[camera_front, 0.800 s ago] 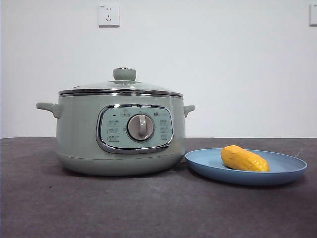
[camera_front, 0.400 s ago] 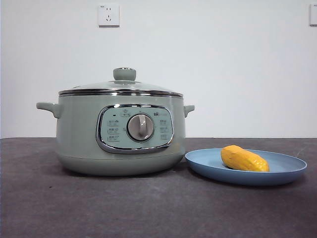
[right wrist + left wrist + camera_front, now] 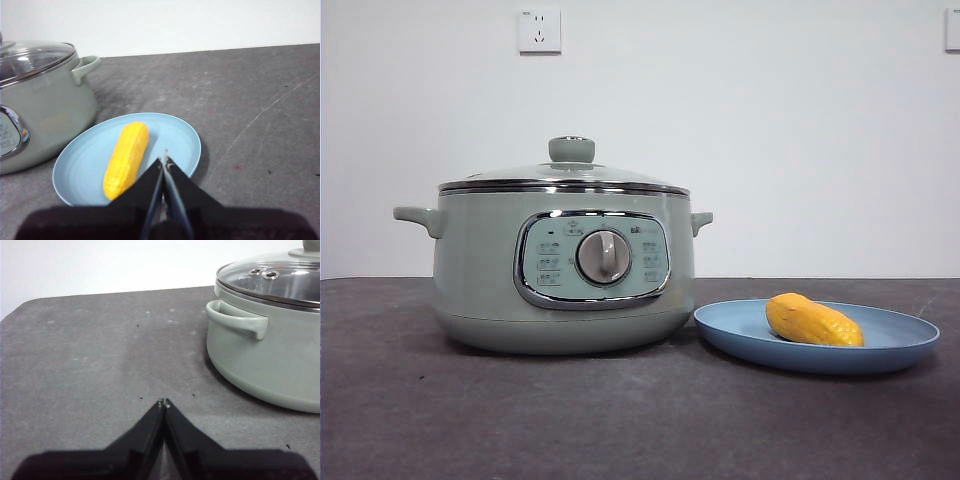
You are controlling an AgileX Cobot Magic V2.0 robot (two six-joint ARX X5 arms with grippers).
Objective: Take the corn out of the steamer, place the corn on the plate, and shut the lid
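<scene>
One corn (image 3: pixel 813 320), one plate (image 3: pixel 910 345)

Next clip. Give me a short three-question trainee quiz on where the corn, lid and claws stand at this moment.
1. True or false: the corn lies on the plate.
2. Where is the lid? A) on the steamer B) on the table C) held by a claw
3. Fill in: the left claw and the right claw are both ____.

Key
1. True; it rests on the blue plate beside the steamer.
2. A; the lid sits closed on the steamer's rim.
3. Shut; each has its jaws together, holding nothing.
</scene>
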